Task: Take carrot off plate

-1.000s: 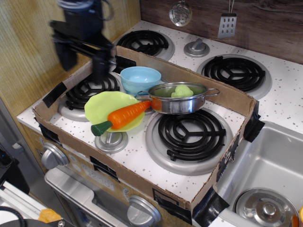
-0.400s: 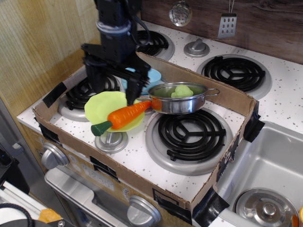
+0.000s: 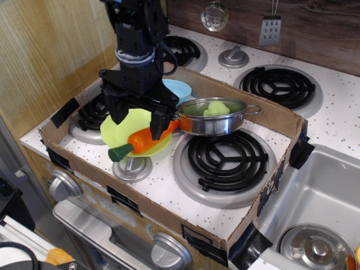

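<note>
Stovetop (image 3: 169,185) holds plate (image 3: 115,130) and carrot (image 3: 140,139); hand (image 3: 138,117) spread open above.

No text, label, brand, number or sign can be read anywhere. The brown cardboard tray (image 3: 264,115) on the white speckled toy stove surface (image 3: 337,121) bears only plain black tape patches, and the round grey stove knobs (image 3: 233,56) beyond it show no legible markings.

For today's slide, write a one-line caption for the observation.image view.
Open gripper poised over the orange carrot lying on the lime-green plate, beside a steel pan.
</note>
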{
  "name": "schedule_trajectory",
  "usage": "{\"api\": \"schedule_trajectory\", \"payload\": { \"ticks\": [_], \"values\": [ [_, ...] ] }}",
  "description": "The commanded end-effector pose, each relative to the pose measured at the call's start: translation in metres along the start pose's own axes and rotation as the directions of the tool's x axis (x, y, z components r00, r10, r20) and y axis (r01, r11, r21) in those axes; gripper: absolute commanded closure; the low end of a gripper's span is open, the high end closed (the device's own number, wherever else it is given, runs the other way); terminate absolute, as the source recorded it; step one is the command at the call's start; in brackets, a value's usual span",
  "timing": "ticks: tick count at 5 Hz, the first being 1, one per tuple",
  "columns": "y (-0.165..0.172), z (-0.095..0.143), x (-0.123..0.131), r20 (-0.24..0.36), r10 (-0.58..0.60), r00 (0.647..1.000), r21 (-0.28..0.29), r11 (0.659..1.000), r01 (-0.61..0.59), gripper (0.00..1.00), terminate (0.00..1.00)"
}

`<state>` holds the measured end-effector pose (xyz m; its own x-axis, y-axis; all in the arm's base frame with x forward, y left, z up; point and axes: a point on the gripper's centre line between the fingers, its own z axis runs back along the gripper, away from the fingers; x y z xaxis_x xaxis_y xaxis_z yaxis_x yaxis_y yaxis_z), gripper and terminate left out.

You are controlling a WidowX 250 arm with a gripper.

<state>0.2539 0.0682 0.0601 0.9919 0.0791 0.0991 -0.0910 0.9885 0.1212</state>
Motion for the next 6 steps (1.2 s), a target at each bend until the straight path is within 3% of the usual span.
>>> {"api": "schedule_trajectory", "payload": {
  "ticks": [1, 3, 5, 6],
  "values": [
    [0.011, -0.007, 0.003, 0.077, -0.003, 0.997, 0.015, 1.0, 0.002, 0.0, 0.0],
    [0.015, -0.024, 0.003, 0.097, -0.044, 0.994, -0.016, 0.999, 0.045, 0.0, 0.0],
    [0.012, -0.028, 0.001, 0.115, -0.055, 0.992, 0.004, 0.998, 0.055, 0.0, 0.0],
    [0.011, -0.032, 0.001, 0.112, -0.047, 0.993, -0.007, 0.999, 0.048, 1.0, 0.0]
  ]
}}
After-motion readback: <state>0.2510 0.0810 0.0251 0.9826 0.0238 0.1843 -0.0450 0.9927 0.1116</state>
